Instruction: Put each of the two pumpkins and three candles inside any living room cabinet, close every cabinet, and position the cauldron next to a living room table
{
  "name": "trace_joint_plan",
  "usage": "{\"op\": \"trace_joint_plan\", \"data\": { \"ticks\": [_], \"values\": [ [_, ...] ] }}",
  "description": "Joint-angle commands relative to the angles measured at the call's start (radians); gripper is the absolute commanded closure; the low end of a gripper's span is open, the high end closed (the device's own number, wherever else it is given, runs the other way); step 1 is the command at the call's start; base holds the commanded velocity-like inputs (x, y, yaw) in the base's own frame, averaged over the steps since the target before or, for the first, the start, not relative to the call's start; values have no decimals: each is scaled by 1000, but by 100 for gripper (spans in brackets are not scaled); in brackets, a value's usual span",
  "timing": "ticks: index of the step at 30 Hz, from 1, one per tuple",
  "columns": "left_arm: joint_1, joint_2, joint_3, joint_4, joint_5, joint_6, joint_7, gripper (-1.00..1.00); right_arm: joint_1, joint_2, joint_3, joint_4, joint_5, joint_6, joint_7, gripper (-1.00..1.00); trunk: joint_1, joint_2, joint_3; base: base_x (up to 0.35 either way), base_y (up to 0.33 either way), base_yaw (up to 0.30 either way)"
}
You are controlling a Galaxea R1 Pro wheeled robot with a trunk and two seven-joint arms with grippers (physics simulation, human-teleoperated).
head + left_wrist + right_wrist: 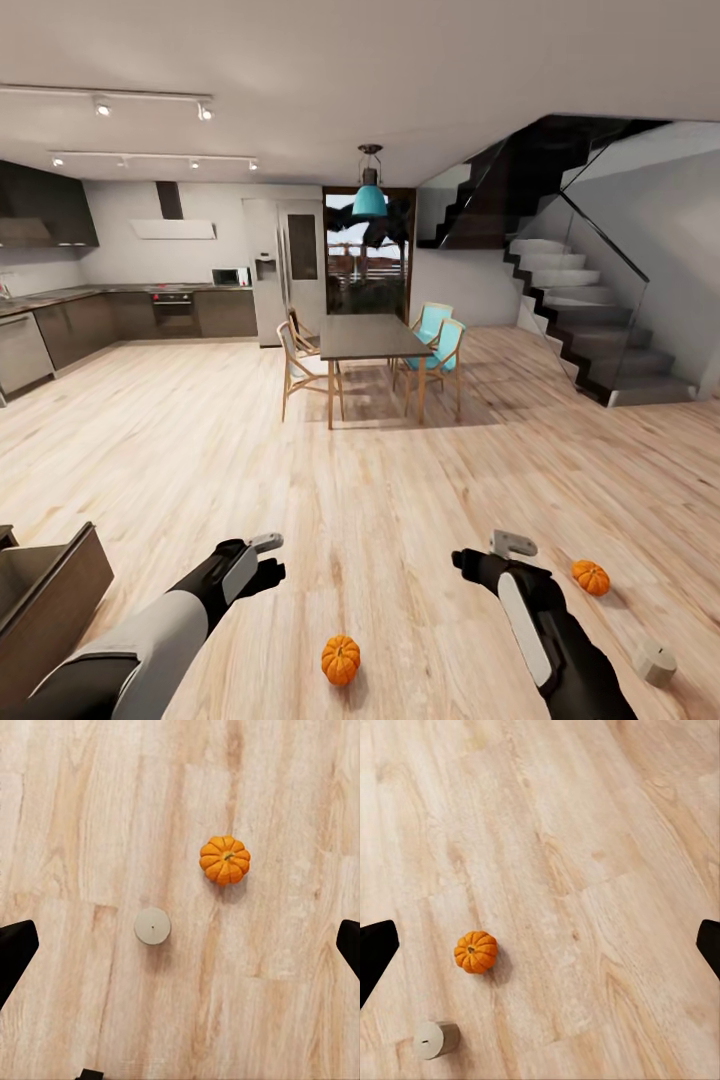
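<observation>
A wide open-plan room is seen from the head view, floored throughout in pale wood planks [200, 440]. A dark kitchen run [120, 315] lies far off at the left, a staircase [590, 330] with a glass side rises at the right, and a dining table [368, 338] with wooden and turquoise chairs stands in the middle distance under a teal pendant lamp [369, 200].

At the lower left edge of the head view, part of the dark brown cabinet [50, 600] is seen, one front standing open.

Both arms are held forward over the floor. The left gripper [262, 560] and the right gripper [495, 555] hold nothing; in each wrist view the dark fingers [15, 952] [375, 952] are seen far apart at opposite edges.

One pumpkin [340, 659] rests on the floor between the two arms, close to the robot. A second pumpkin [590, 577] lies on the floor just beyond the right arm's outer side, and a candle [656, 662] stands upright near it. That pair is seen in the right wrist view, the pumpkin [475, 952] and the candle [435, 1039] near each other but apart.

In the left wrist view a pumpkin [224, 859] and an upright candle [152, 925] are seen on the floor, near one another without touching.
</observation>
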Motion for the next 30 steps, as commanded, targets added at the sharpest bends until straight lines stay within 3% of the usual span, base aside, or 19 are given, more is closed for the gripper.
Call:
{"op": "trace_joint_plan", "data": {
  "ticks": [1, 6, 30],
  "values": [
    [0, 0, 3, -1, 9, 2, 7, -100, 7, 2, -1, -20, -11, 10, -8, -100, 4, -8, -5, 0, 0, 0],
    [17, -1, 3, 10, 12, -5, 3, -100, 31, 5, 1, -76, -10, 31, -9, -100, 23, -43, -20, 0, 0, 0],
    [21, -2, 3, 12, 12, 12, 16, -100, 35, 6, 2, -79, -11, 34, -9, -100, 115, -211, -96, 0, 0, 0]
  ]
}}
